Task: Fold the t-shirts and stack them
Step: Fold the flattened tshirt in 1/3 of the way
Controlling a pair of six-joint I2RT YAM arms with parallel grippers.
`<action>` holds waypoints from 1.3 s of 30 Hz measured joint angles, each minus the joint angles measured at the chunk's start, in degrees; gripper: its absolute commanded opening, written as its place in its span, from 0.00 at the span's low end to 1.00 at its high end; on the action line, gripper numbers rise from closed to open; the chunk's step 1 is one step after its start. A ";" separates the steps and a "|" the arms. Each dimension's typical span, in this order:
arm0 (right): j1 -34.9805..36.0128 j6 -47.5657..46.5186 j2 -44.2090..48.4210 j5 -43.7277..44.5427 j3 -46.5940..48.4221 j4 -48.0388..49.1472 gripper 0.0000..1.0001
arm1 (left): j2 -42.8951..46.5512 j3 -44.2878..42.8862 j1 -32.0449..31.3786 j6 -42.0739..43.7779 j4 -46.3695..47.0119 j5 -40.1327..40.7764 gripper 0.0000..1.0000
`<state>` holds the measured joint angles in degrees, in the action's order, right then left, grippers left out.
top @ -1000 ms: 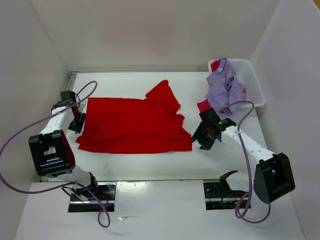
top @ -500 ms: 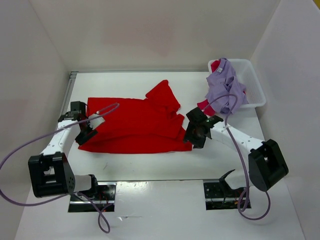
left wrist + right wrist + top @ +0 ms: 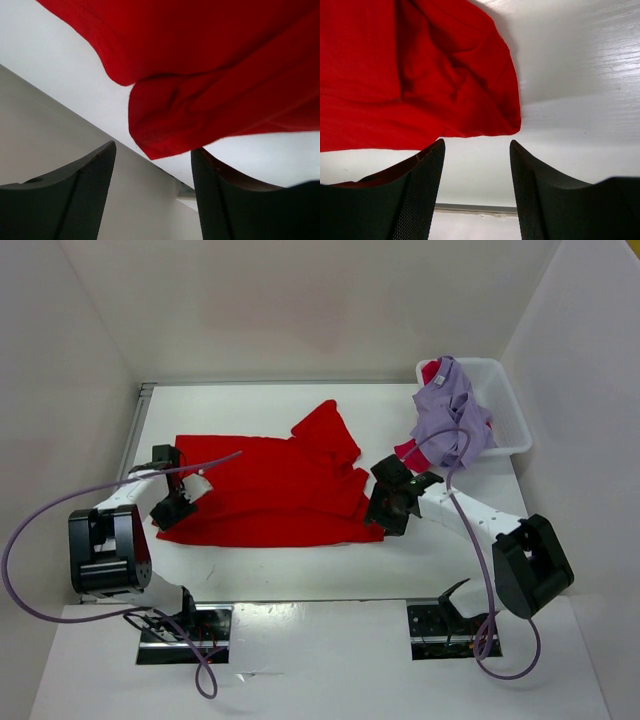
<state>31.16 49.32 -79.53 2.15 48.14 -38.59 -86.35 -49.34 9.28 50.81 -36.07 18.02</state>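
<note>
The bright red t-shirt (image 3: 265, 490) lies spread and partly folded on the white table, one sleeve pointing to the back. My left gripper (image 3: 167, 516) is open at the shirt's near left corner (image 3: 160, 130), which lies just ahead of the jaws. My right gripper (image 3: 383, 519) is open at the shirt's near right corner (image 3: 490, 100), empty, the cloth just ahead of the jaws. The pale lavender t-shirt (image 3: 447, 420) hangs over the bin's edge. The pinkish crimson t-shirt (image 3: 408, 451) peeks out beneath it and at the bin's back.
A white plastic bin (image 3: 507, 415) stands at the back right of the table. White walls close in the table on the left, back and right. A metal rail (image 3: 131, 435) runs along the table's left edge.
My left gripper has come in from the left edge to the shirt's near left corner. My right gripper has moved left to the shirt's near right corner.
</note>
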 measured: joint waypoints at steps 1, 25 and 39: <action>0.00 -0.11 -0.07 0.00 -0.09 0.15 0.60 | -0.55 0.00 0.00 -0.15 0.52 0.35 0.64; 0.00 0.83 -1.86 -0.83 -2.84 2.34 0.59 | -13.94 -7.87 -3.23 -8.98 13.75 8.00 0.57; 0.00 5.86 2.19 5.27 -2.84 -0.70 0.65 | -1.95 -9.51 -0.55 -22.01 4.74 11.93 0.76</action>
<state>31.16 55.18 -77.34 7.42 45.30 -39.29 -88.29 -58.85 8.73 28.80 -31.33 29.95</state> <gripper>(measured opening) 0.628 0.762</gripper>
